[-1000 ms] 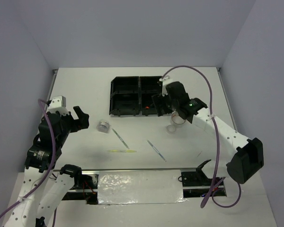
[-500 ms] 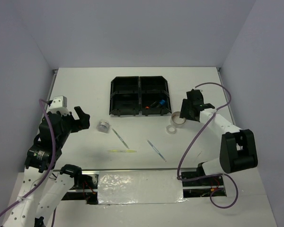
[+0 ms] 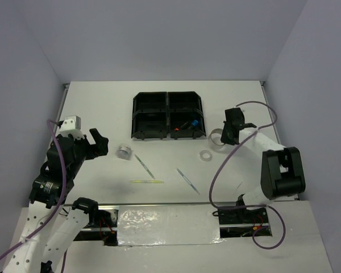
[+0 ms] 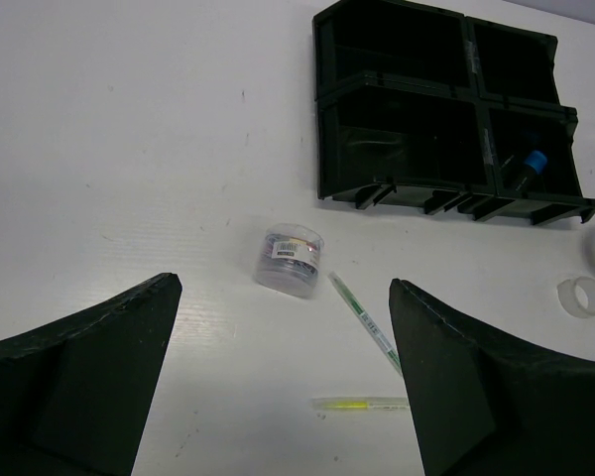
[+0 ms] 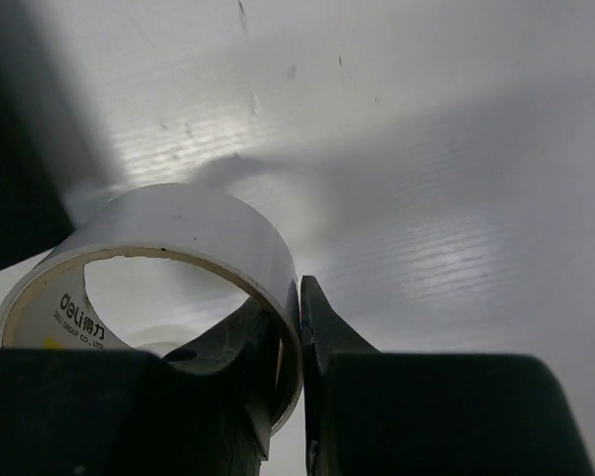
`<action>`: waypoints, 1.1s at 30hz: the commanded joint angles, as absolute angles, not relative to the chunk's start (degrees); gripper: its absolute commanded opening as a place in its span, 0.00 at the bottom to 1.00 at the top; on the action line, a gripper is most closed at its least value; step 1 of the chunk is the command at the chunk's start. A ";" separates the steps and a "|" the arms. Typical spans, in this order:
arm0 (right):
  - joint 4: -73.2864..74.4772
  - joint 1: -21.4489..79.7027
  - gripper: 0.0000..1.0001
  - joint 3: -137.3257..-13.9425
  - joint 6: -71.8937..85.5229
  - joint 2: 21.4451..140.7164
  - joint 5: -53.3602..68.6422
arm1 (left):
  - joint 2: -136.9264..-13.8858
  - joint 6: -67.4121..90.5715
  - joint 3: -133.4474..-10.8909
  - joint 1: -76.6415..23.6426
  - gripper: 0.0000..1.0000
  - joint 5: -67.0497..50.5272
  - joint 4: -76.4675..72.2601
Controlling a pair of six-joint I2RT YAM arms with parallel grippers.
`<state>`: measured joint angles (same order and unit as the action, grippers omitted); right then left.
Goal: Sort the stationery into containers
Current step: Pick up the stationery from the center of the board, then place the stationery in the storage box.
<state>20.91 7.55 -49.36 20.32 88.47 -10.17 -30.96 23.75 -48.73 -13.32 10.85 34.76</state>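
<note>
The right gripper (image 5: 296, 309) is pinched nearly closed on the wall of the large pale tape roll (image 5: 178, 223). One finger sits inside the ring and the other outside, so it holds only the thin band and not the whole width. That grip suits a hollow roll too broad to span (a rim pinch is the sensible choice here). The roll appears to stand on edge and tilted, low over the white table (image 3: 102, 108), and whether it touches the table cannot be told.

From above, the roll (image 3: 216, 137) juts from the gripper (image 3: 227, 132) toward the black plastic four-compartment tray (image 3: 134, 116). It is just beside the tray's near right corner and outside its wall. That near right compartment already holds a blue-capped black highlighter (image 3: 191, 123).

A small clear tape ring (image 3: 205, 154) lies on the table near the held roll but apart from it.

The left gripper (image 4: 285, 288) hangs wide open and empty, well away from the tray. Its fingers frame the small clear round tub (image 4: 293, 260), which lies on the table ahead of it. Two thin grey pens (image 3: 144, 166) and a yellow-green stick (image 3: 148, 182) lie unsorted between the arms.
</note>
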 commanded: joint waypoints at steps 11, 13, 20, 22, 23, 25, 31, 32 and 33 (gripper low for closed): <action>27.67 11.60 0.12 -84.22 17.93 96.13 -2.73 | -31.38 22.68 -48.69 -13.62 0.99 11.51 32.61; 30.05 12.83 0.13 -90.41 18.02 100.70 -2.55 | -31.99 22.59 -48.69 -13.62 0.99 11.34 32.61; 41.21 16.69 0.18 -119.68 16.35 121.36 -2.90 | -32.52 22.41 -48.87 -13.62 0.99 10.99 32.52; 44.71 18.62 0.18 -127.65 14.59 127.31 -3.16 | -32.43 22.33 -48.87 -13.62 0.99 10.90 32.61; 45.52 19.24 0.18 -129.88 13.98 128.83 -5.43 | -32.43 22.41 -48.78 -13.54 0.99 10.81 32.52; 45.44 20.04 0.20 -132.53 13.89 130.69 -5.54 | -32.17 22.32 -48.69 -13.62 0.99 10.64 32.43; 43.15 20.48 0.26 -130.25 15.91 131.31 -7.12 | -31.64 22.15 -48.60 -13.62 0.99 10.11 32.26; 43.07 20.57 0.27 -130.08 16.00 131.40 -7.29 | -31.64 22.15 -48.69 -13.62 0.99 10.02 32.34; 43.15 20.57 0.28 -130.08 15.82 131.48 -7.38 | -31.55 22.15 -48.69 -13.62 0.99 9.93 32.26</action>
